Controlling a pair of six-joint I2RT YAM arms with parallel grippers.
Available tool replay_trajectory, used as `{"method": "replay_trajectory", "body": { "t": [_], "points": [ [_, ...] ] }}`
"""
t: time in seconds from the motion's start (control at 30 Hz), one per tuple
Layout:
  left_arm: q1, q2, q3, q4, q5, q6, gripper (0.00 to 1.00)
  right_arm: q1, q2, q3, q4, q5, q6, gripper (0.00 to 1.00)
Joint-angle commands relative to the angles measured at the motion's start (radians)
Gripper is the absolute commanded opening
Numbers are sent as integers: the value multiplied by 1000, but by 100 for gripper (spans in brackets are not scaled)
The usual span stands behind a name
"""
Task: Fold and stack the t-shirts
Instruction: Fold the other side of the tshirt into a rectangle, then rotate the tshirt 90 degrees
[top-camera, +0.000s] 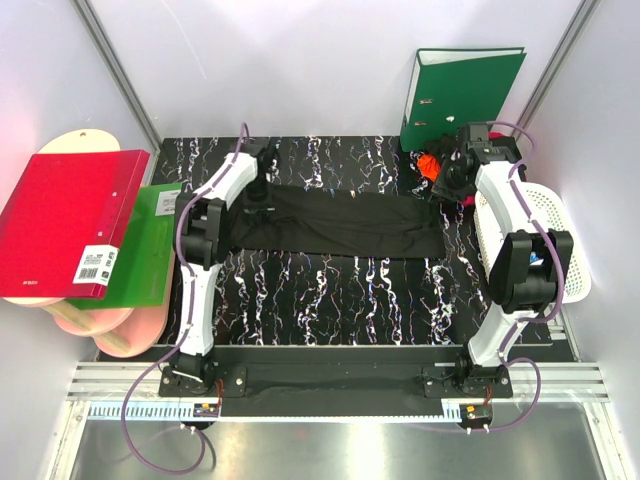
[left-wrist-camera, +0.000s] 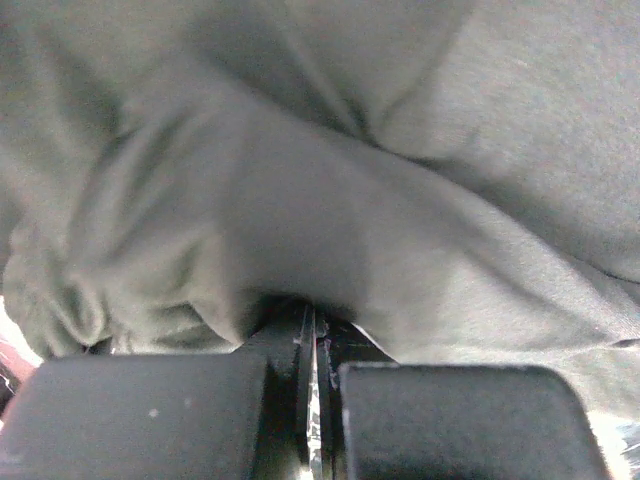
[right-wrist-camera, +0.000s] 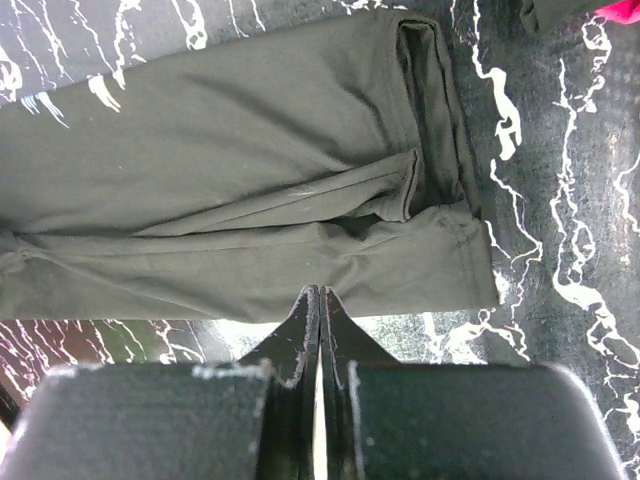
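Black t-shirt (top-camera: 340, 222), folded into a long band across the centre of the marbled worktop (top-camera: 330, 285); left claw (left-wrist-camera: 308, 318) pinched onto bunched cloth at its left end, right claw (right-wrist-camera: 320, 297) closed, empty, near its right end.

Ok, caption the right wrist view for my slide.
Shut, empty right gripper at the edge of a folded black shirt on the marbled table.

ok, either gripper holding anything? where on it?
Left gripper pinches the black shirt at a bunched fold on its left end. Right gripper is shut on nothing, above the shirt's edge.
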Motion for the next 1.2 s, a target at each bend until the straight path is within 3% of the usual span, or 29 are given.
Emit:
{"method": "replay_trajectory", "body": {
  "t": [0.0,0.13,0.37,0.53,0.67,0.8,1.17],
  "points": [
    [50,-5,108,17,13,-18,0,-2,1,-10,12,-31,13,0],
    [76,-23,183,7,51,-11,0,-1,1,-19,12,-30,16,0],
    [90,6,183,54,31,-34,0,-1,18,-22,10,-48,24,1],
    [91,66,272,103,110,-60,0,1,18,-18,7,-59,24,2],
    [88,40,261,279,153,-86,0,7,15,-35,4,-66,27,2],
    [88,54,341,293,258,-94,0,13,12,-51,4,-73,32,2],
    [79,-259,-131,324,262,-1,0,18,50,-48,4,-86,41,3]
  ]
}}
